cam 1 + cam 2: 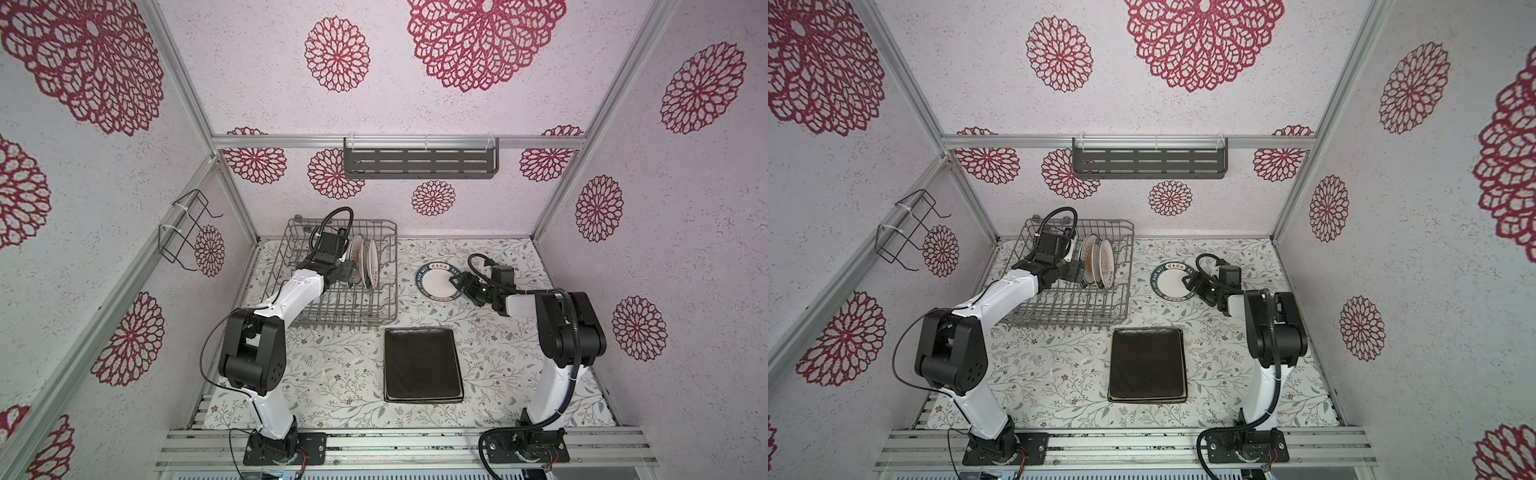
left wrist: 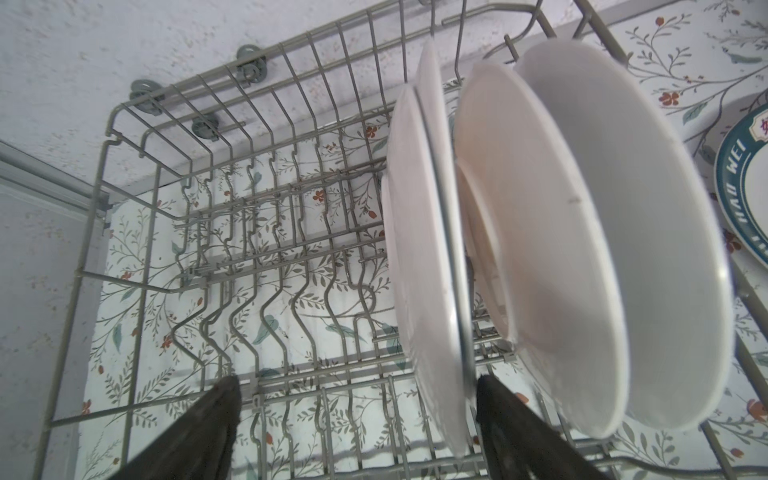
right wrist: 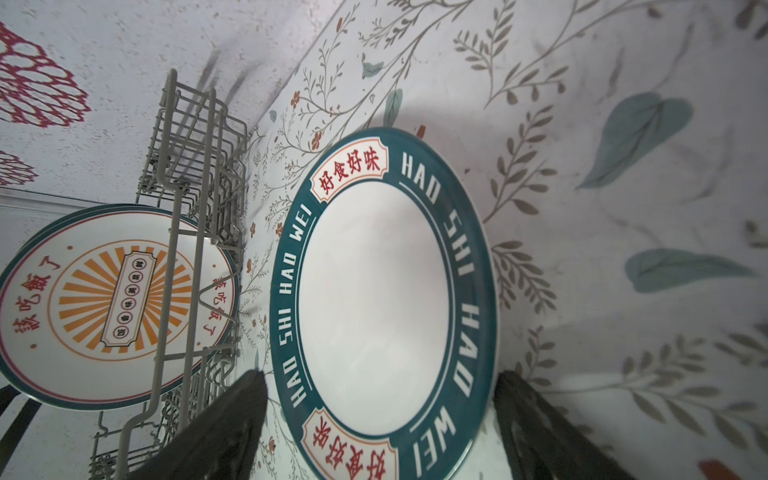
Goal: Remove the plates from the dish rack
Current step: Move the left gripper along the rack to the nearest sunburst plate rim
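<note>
Roughly four round plates (image 2: 623,270) are left upright in the dish rack (image 1: 332,309), far left on the tabletop (image 1: 332,386). The rectangular stack (image 1: 422,361) and one lettered plate (image 1: 436,279) already lie out, so I'd say we're past halfway. My left gripper (image 1: 356,279) has its jaws gaping around a racked plate's rim, nothing clamped, and the right gripper (image 1: 460,286) has its jaws wide open at the lettered plate's right edge, empty.

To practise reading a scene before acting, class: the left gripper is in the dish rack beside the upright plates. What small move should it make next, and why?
Probably close the left gripper on the nearest upright plate: its open fingers straddle that plate's rim inside the dish rack, and nothing is held yet.
</note>
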Motion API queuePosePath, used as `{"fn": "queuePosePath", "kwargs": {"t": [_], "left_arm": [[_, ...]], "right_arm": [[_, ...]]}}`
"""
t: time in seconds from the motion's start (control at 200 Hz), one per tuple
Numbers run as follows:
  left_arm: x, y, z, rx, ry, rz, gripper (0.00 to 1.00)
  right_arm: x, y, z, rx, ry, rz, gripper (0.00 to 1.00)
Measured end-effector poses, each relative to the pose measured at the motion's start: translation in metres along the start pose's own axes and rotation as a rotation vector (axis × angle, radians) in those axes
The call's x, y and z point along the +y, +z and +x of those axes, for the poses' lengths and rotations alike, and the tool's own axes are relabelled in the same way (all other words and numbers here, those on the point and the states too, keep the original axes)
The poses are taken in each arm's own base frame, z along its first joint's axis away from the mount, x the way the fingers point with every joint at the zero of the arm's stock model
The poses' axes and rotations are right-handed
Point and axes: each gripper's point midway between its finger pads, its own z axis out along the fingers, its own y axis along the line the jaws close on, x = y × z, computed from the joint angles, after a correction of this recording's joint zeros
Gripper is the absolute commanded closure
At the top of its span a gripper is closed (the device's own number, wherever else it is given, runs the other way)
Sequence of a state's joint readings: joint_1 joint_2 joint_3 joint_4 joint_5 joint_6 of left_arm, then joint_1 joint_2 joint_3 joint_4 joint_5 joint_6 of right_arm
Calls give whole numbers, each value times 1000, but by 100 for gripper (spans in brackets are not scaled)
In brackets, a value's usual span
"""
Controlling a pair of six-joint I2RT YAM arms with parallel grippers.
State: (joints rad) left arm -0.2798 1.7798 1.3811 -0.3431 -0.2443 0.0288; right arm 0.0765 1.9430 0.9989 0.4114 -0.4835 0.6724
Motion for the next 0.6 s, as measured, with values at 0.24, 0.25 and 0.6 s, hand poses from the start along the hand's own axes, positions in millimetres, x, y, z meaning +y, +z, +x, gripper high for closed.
{"fn": "queuePosePath", "kwargs": {"t": [0.24,0.25,0.6], "left_arm": [[4,-5,-8,-28,-15,-2,9],[4,-5,-8,-28,-15,-1,9],[5,-14,-12,-49,-35,15,9]], "right_arm": [[1,0,-1,2,0,0,11],[1,0,-1,1,0,0,11],[1,0,0,4,-15,1,14]]}}
